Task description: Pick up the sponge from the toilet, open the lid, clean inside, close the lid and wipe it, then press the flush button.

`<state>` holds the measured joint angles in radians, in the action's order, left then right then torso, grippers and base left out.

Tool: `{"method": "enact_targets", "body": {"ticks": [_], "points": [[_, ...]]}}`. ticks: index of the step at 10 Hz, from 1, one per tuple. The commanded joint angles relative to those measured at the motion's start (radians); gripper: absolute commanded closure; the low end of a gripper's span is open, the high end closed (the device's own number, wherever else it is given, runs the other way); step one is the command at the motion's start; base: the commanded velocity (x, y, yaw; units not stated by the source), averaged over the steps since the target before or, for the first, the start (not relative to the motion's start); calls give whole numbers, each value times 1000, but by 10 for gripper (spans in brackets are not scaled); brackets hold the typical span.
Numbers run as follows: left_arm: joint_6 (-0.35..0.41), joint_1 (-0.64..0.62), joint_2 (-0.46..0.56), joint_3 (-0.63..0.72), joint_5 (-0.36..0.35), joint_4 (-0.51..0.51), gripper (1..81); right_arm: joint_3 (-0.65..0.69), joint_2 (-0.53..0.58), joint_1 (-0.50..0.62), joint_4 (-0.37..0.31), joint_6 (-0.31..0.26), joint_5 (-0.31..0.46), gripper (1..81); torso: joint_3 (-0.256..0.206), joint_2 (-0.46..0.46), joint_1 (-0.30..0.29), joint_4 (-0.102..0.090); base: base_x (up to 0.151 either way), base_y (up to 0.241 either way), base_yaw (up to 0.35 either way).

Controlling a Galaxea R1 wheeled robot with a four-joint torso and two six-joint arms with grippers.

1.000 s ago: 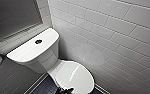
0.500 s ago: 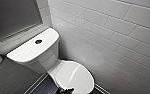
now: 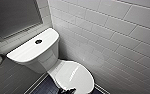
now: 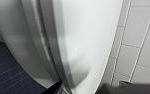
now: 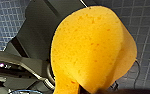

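**Head view:** the toilet (image 3: pixel 41 57) stands with the lid (image 3: pixel 74 75) down, and my left claw (image 3: pixel 66 90) is at its front edge.

**Left wrist view:** the claw is released, its tips astride the lid's rim. I should hook under the lip alone and lift slowly.

**Right wrist view:** my right claw (image 5: pixel 91 89) is clenched on the sponge (image 5: pixel 91 47), held clear over the tiled floor (image 5: pixel 6 20).
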<state>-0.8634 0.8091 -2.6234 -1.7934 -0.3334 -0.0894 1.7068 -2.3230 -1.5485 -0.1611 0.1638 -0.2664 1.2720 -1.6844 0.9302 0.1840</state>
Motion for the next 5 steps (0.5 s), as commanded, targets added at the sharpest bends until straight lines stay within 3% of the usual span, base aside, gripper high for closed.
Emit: {"method": "enact_targets", "body": {"ticks": [1,5], "points": [[4,-90,2,48,16,-35,10,-23,52,-9,5,-4,78,811,0,0,0,0,0,0,0],[-28,-110,-18,-11,13,-29,10,-35,64,-14,6,-4,70,811,0,0,0,0,0,0,0]]}}
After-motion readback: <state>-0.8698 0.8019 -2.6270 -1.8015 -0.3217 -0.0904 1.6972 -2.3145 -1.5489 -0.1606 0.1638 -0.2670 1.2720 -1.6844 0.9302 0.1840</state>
